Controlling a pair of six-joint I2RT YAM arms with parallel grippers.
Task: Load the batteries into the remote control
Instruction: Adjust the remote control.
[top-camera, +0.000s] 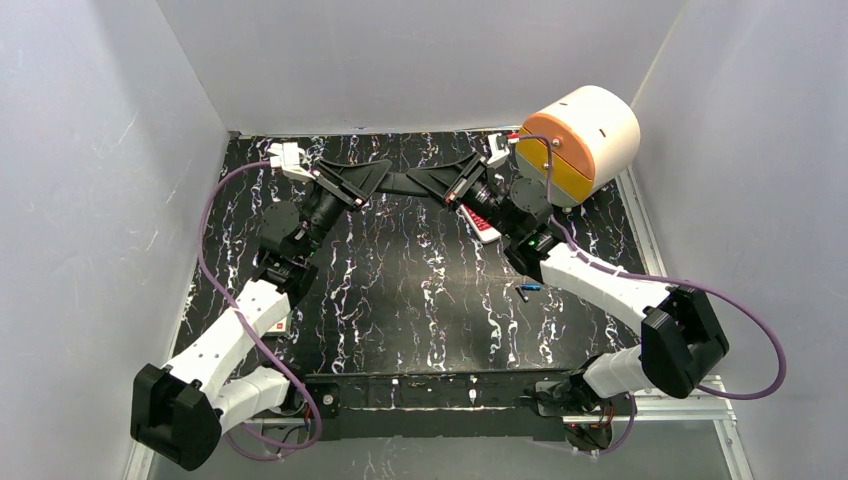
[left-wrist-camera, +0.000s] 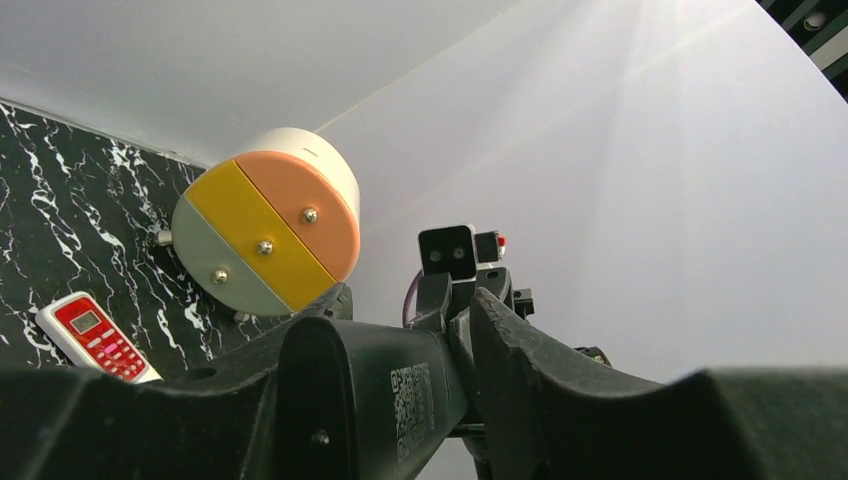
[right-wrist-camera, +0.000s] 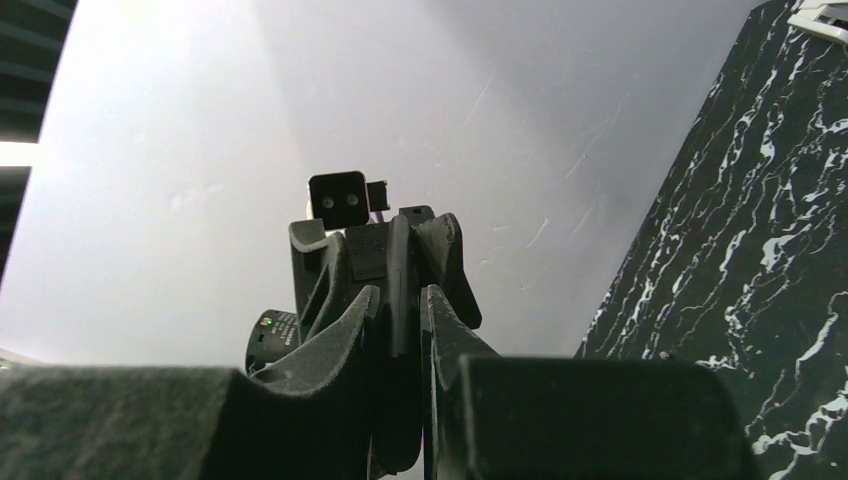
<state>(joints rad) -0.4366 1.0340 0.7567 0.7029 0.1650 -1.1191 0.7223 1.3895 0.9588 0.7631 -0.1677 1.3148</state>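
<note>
Judging the step well starts with the black marbled table (top-camera: 400, 300), where both arms reach to the middle of the far edge and meet nose to nose. An orange, yellow and grey drum (top-camera: 580, 140) fills the far right corner, close behind the right arm's wrist, so any swing on that side has little room.

The left gripper (top-camera: 383, 181) and right gripper (top-camera: 432, 184) face each other with a black slab between them, which I take to be the remote control (top-camera: 405, 183). It is lifted off the surface. In the wrist views each set of jaws looks drawn in against that slab, one at either end. I cannot see whether its battery bay is open.

A smaller red-and-white remote (top-camera: 480, 222) lies flat just toward the near edge from the right gripper. The batteries (top-camera: 527, 290), blue and black, lie well apart from the held slab, right of centre and toward the near edge.

With both grippers busy, neither can fetch a cell. One should hold firm while the other lets go slowly. The slab looks smooth and may pivot in a single pinch, so setting it down bay side up seems safer. The cells are tiny and round, so they will likely roll. A straight descent with the fingers across the cell's length should suit.
</note>
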